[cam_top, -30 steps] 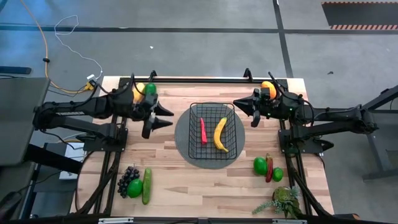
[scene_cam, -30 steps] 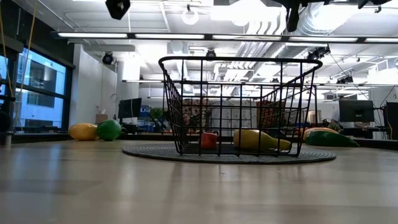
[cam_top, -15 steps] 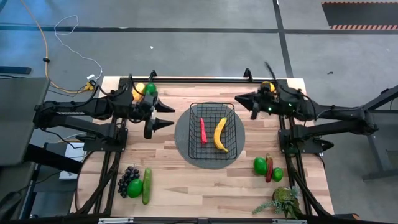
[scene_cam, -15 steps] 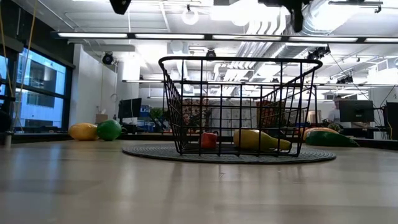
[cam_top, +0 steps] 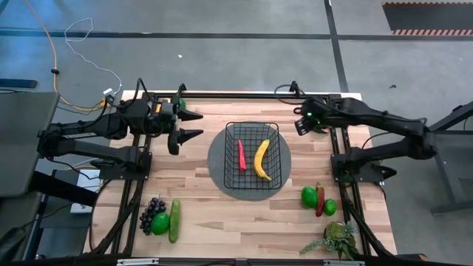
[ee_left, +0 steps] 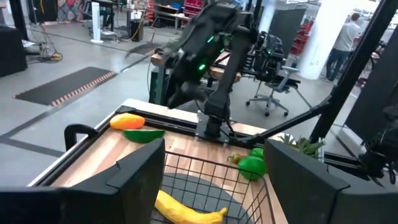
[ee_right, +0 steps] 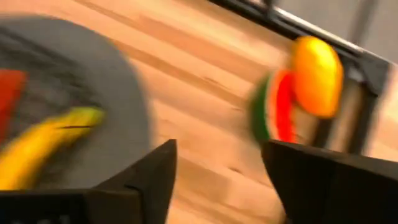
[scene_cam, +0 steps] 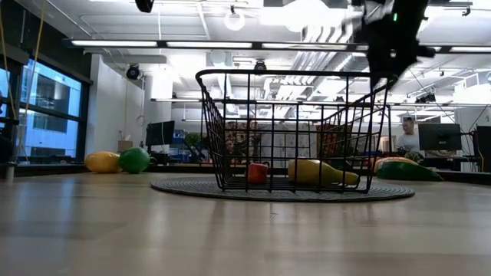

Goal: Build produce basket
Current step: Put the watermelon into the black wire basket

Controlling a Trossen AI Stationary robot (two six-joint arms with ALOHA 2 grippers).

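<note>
- No brand, label or legible writing is visible.
- The basket [cam_top: 253,155] stands mid-table on the round mat [cam_top: 219,167].
- Inside it, the banana [cam_top: 261,160] and red chili [cam_top: 242,154] lie with long axes running near-to-far.
- My left gripper [cam_top: 194,125], far-left of the basket, has fingers apart and empty.
- My right gripper [cam_top: 301,125], far-right, has fingers apart and empty.

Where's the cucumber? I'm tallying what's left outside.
High view: the cucumber lies at the table's near-left corner, beside the grapes and a green fruit.
</note>
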